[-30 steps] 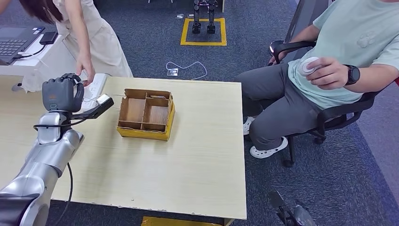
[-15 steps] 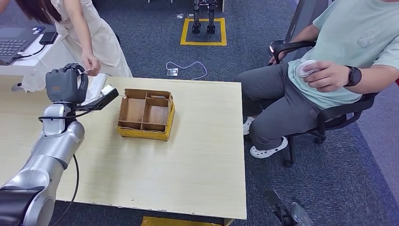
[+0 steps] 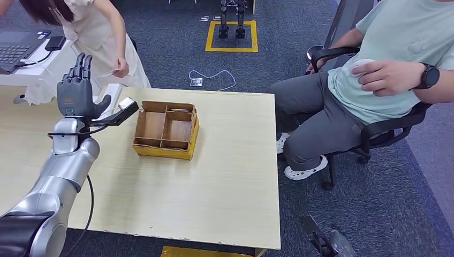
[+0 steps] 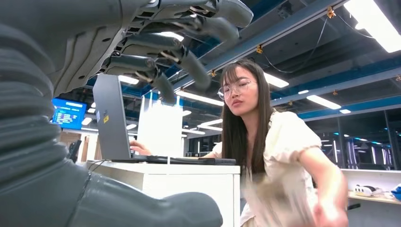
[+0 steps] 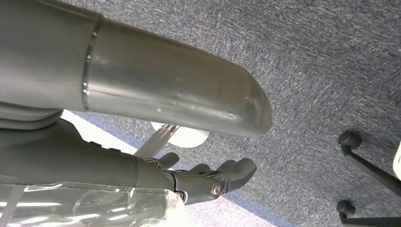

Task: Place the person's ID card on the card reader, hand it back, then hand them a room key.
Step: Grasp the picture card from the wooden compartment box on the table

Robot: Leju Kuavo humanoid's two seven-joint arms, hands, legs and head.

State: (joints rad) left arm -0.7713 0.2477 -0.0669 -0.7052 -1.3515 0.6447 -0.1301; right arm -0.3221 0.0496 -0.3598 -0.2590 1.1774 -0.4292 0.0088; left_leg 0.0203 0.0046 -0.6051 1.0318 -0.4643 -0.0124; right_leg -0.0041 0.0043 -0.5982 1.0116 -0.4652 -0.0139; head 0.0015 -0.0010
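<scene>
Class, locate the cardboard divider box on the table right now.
In the head view, the cardboard divider box sits on the table, just right of the raised left hand.

silver left arm (image 3: 59,176), dark grey hand (image 3: 77,95), black cable along it.

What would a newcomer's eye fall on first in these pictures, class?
The robot's left hand is raised with fingers spread above the table's far left corner, before a person in a cream dress. A cardboard box with compartments sits mid-table. A seated person watches from the right.
</scene>
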